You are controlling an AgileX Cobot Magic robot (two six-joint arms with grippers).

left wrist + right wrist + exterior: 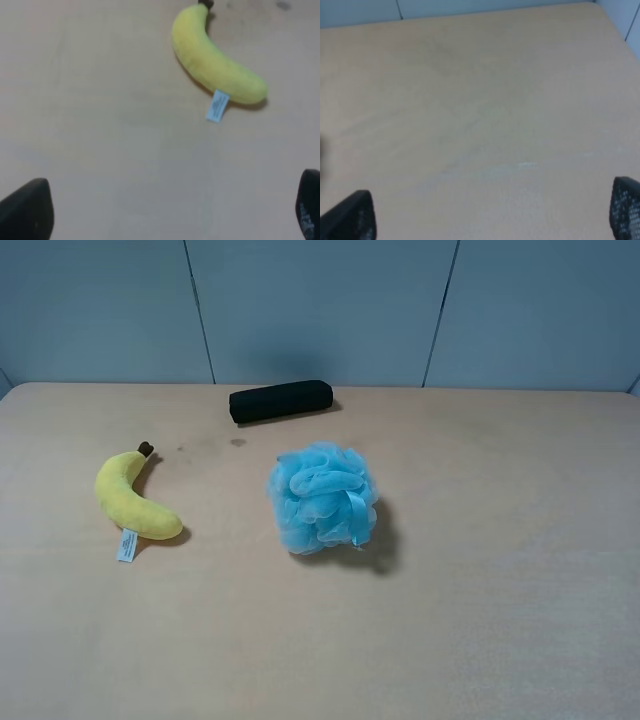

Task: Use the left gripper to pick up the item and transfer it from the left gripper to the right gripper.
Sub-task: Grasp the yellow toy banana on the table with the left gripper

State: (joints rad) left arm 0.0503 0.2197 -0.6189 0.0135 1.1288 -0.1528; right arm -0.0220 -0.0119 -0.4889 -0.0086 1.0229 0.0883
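Banana (pixel 135 502) lies on the table's (pixel 480 620) left side, stem tip far, white tag near. Blue puff (pixel 325 498) sits apart to its right; black case (pixel 280 401) farther back. Left gripper (pixel 167 210) fingers spread wide, short of the banana. Right gripper (pixel 492 212) also spread.

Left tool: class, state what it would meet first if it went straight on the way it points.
Probably bare table; the left tool aims beside the plush banana, though depth is unclear.
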